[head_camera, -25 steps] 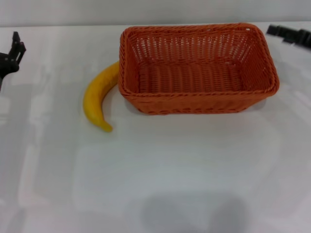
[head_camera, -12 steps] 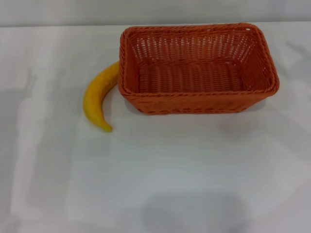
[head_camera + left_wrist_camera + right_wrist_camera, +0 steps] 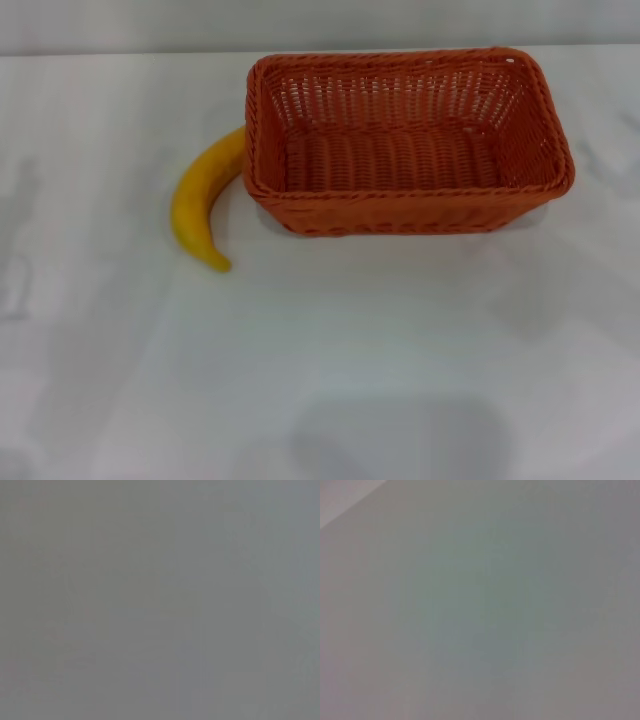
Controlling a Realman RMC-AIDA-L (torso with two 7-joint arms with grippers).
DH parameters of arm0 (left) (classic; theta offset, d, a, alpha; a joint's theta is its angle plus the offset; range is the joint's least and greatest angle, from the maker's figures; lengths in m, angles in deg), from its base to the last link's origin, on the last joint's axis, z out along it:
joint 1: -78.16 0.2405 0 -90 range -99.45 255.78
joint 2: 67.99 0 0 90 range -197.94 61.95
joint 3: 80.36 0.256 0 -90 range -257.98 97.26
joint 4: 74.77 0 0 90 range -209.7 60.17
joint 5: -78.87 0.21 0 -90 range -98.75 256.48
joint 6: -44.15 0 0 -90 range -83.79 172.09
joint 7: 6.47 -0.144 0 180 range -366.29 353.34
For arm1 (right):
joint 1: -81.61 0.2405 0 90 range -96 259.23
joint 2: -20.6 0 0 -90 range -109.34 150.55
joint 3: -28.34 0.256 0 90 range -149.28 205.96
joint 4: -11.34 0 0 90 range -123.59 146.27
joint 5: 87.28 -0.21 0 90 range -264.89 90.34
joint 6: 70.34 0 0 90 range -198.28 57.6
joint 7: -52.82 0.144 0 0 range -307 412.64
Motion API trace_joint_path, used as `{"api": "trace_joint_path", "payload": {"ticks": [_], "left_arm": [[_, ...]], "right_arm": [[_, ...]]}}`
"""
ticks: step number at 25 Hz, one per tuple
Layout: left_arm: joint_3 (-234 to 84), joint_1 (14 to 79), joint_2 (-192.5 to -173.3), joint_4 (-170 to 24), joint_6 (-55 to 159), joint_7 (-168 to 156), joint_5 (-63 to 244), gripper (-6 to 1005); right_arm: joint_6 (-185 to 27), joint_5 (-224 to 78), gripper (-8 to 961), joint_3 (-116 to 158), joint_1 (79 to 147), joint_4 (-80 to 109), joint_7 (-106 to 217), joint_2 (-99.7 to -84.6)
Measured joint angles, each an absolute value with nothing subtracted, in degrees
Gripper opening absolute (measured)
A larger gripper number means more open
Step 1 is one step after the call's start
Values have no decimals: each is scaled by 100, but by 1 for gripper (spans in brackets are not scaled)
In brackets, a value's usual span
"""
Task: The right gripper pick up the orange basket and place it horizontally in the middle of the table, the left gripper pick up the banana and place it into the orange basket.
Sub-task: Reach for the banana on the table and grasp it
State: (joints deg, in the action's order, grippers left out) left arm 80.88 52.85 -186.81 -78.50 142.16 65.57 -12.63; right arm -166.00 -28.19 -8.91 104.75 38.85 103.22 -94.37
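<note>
A: Head view first. What do you have on the table (image 3: pixel 330 380)?

B: You've got the orange basket (image 3: pixel 405 140) toward the far side, a bit right of centre, upright, open side up, long side running left to right. Nothing lies inside it; you can see the woven floor.

A: And the banana (image 3: pixel 203 200)?

B: Lying flat on the white tabletop on the basket's left side. Its upper end meets the basket's left wall near the rim; whether it truly touches or just sits against it, hard to say. The curve bows out to the left, and the tip points toward the near edge, well clear of the basket.

A: Grippers?

B: You won't find the left gripper or the right gripper in the head view. Neither arm shows anywhere over the table.

A: Wrist views?

B: The left wrist view gives you a flat grey field, nothing to pick out. The right wrist view is the same, grey-green, with a paler wedge in one corner. No fingers in either, so you cannot tell how far either hand is open or whether it has hold of anything. Basket and banana both rest on the table, nothing gripping them.
</note>
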Motion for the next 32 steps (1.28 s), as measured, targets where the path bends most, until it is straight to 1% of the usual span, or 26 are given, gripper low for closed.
{"api": "trace_joint_path", "payload": {"ticks": [3, 5, 8, 12, 17, 23, 28, 31, 32], "left_arm": [[8098, 5207, -18664, -8299, 14488, 7924, -812, 861], [8173, 5105, -18606, -8603, 14776, 8738, -439, 861], [8268, 4938, -18407, -8846, 15190, 9424, 198, 861], [8272, 4619, -18095, -8981, 15621, 9621, 1336, 861], [8272, 4155, -17870, -9335, 16059, 9658, 2422, 861], [8280, 3634, -17470, -9472, 16085, 9616, 3477, 861], [8280, 3024, -17207, -9815, 16086, 9400, 4224, 861], [8280, 2587, -17093, -10007, 16085, 9070, 4764, 862], [8281, 2440, -17089, -10156, 16080, 8929, 4941, 862]], "right_arm": [[-16565, -2805, 807, -892, 10423, 3860, 10294, -9430], [-16557, -2803, 807, -892, 10380, 3864, 10284, -9425], [-16525, -2795, 807, -893, 10358, 3883, 10276, -9416], [-16437, -2777, 806, -897, 10350, 3882, 10263, -9391], [-16342, -2768, 807, -897, 10309, 3856, 10044, -9390], [-16039, -2768, 806, -894, 10236, 3898, 9986, -9390], [-15884, -2769, 807, -892, 10238, 3876, 9947, -9378], [-15809, -2771, 807, -892, 10248, 3857, 9878, -9375], [-15784, -2774, 807, -893, 10248, 3854, 9863, -9375]]}}
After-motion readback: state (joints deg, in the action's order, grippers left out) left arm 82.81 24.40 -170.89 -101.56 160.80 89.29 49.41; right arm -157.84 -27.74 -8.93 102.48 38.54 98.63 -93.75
